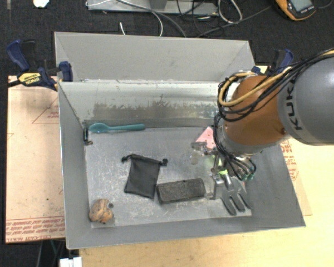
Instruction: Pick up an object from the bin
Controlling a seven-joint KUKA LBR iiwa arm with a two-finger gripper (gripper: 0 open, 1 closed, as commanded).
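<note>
Your jaws stand slightly apart and empty near the front right of the grey metal bin (156, 224), the dark grey rectangular block (181, 191) lying just beside them, view-left, its long axis pointing toward them.

Single camera, high, slightly oblique, overlooking whole bin (72, 149).

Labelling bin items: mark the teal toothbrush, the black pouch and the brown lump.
teal toothbrush (119, 128), camera view, mid-handle
black pouch (142, 178), camera view, fabric centre
brown lump (101, 211), camera view, its middle
</note>
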